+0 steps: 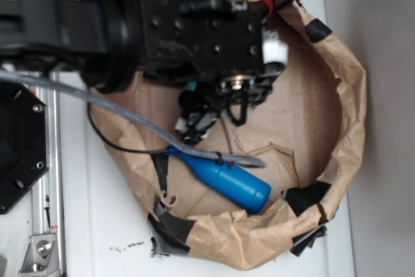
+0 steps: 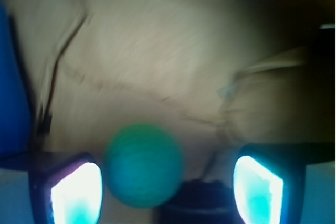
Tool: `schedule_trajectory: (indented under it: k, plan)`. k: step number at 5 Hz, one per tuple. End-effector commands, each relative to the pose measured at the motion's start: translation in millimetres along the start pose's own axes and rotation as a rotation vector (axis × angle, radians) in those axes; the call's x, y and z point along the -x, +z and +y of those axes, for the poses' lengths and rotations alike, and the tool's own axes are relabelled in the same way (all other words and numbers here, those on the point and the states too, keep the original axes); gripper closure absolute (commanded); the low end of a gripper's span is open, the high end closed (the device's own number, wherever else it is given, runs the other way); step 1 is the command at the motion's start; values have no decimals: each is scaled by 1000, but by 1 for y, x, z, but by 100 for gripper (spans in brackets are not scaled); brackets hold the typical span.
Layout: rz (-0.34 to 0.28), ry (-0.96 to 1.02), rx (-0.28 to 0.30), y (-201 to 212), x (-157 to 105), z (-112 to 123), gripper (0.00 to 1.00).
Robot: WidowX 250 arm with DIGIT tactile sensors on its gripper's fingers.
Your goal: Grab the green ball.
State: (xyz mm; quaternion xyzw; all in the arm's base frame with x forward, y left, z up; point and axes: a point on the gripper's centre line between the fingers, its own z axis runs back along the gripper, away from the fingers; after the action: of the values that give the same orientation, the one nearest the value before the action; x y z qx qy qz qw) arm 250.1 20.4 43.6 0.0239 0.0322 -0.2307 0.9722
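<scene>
jaws wide apart, green ball (image 2: 143,164) between, nearer the left pad (image 2: 77,192)

surface: white tabletop (image 1: 104,225) | right: grey wall (image 1: 389,30) | left: aluminium rail (image 1: 48,160)

One green ball (image 2: 143,165), one blue bottle-shaped object (image 1: 228,180), one brown paper enclosure (image 1: 350,95).

This looks like a robotics lab: a white tabletop (image 1: 97,225), a metal rail (image 1: 48,160) bolted at the left, loose cables (image 1: 130,118), and a brown paper basin (image 1: 350,95) patched with black tape (image 1: 170,228).
</scene>
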Motion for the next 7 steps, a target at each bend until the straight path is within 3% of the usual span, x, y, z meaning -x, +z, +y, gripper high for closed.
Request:
schedule_trajectory:
  k: [1, 2, 4, 6, 7]
  plan:
    - [1, -95, -12, -26, 23, -43, 100]
    - [-2, -46, -64, -24, 24, -39, 100]
    - [-144, 153, -84, 63, 12, -13, 100]
    - [-193, 251, -59, 123, 15, -9, 100]
    - [-184, 184, -100, 122, 16, -9, 65]
